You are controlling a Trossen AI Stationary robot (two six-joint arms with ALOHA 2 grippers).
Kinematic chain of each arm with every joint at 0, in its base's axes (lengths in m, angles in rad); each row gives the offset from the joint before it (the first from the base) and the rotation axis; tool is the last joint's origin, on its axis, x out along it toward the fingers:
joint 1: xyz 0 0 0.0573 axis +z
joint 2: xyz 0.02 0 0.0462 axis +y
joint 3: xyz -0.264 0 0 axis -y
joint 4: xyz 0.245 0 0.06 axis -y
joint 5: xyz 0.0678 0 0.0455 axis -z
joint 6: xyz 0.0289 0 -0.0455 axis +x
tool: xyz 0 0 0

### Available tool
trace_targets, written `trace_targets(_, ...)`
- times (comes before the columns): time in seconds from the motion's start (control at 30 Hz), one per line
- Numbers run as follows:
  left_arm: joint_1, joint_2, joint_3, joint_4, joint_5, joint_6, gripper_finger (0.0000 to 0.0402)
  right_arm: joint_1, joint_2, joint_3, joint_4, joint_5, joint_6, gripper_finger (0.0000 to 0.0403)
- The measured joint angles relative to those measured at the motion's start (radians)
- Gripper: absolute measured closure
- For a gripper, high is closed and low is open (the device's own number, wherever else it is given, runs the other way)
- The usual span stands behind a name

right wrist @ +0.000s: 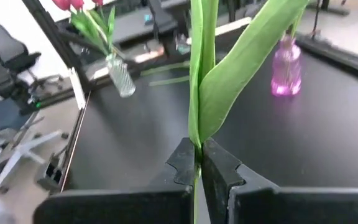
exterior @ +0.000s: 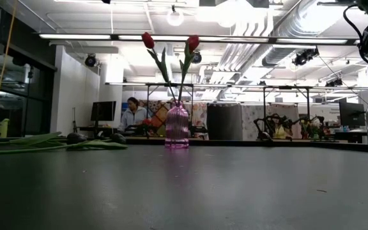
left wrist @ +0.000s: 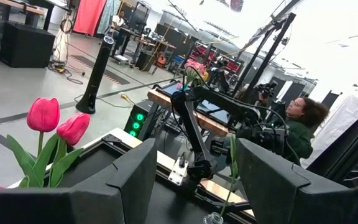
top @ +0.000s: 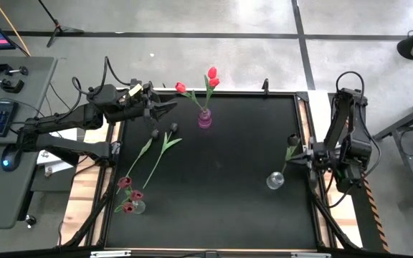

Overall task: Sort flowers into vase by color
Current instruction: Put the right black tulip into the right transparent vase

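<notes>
Right wrist: tulip (right wrist: 197,93) head cropped (stem clamped)

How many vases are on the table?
3: a pink vase at the far edge, a clear vase near the left front, and another clear vase beside the right claw.

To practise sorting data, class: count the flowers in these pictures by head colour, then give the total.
Red flowers: 3, in the pink vase
Dark red flowers: 3, in the clear vase
Dark flowers: 3, two lying on the table, one held by the right end effector
Total: 9
The left end effector waits open near the pink vase.
</notes>
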Motion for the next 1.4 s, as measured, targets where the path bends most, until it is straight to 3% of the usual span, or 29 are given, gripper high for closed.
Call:
trace_targets(0.2,0.000,0.000,0.000,0.000,0.000,0.000,0.0195,-0.001,-0.010,0.001,-0.001,-0.079,0.123,0.0374)
trace_targets(0.5,0.000,0.003,0.000,-0.001,-0.001,0.010,0.0195,-0.010,-0.011,0.002,0.004,-0.107,0.181,0.0235)
trace_targets(0.73,0.000,0.005,0.000,-0.001,-0.002,0.022,0.0195,-0.010,-0.025,0.002,0.073,-0.325,0.184,0.0154)
trace_targets(0.9,0.000,0.005,0.000,0.000,-0.005,0.056,0.0195,-0.010,-0.043,0.003,0.171,-0.388,0.287,0.0140)
trace_targets(1.13,0.000,0.005,0.000,-0.001,0.024,0.053,0.0195,-0.016,-0.041,0.003,0.392,-0.299,0.407,0.0140)
trace_targets(1.3,0.000,0.005,0.000,-0.027,0.089,0.046,0.0195,-0.066,-0.015,0.003,0.671,-0.204,0.192,0.0140)
trace_targets(1.4,0.000,0.005,0.000,-0.090,0.109,-0.066,0.0195,-0.118,0.011,0.003,0.894,-0.182,-0.030,0.0140)
